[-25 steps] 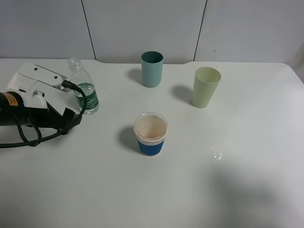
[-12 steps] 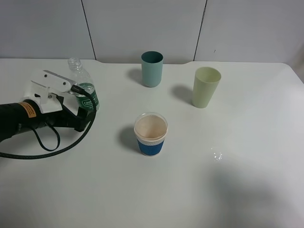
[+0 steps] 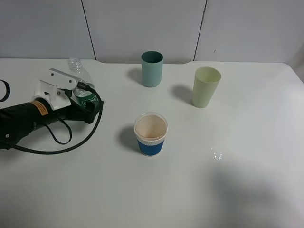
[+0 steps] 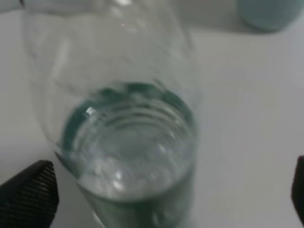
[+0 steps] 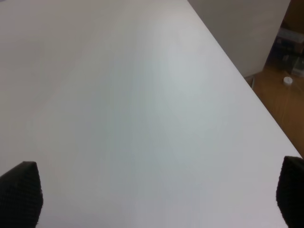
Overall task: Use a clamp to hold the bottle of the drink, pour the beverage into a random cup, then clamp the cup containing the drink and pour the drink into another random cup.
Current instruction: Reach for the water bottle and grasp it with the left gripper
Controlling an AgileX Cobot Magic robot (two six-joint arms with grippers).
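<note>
The white table (image 3: 247, 190) lay bare across its near half and right side, and its far edge met the wall behind the cups. The left arm (image 3: 23, 121) reached in low from the left edge, stretched almost flat over the top. The pale green cup (image 3: 206, 87) and teal cup (image 3: 152, 69) stood near the far edge, well apart. The blue cup (image 3: 151, 135) stood alone mid-table. The bottle (image 4: 133, 142) stood at the far left between the wide-spread jaws of the left gripper (image 4: 164, 192), not clamped. The right gripper (image 5: 152, 194), jaws apart and empty, hung over bare table beside an edge.
</note>
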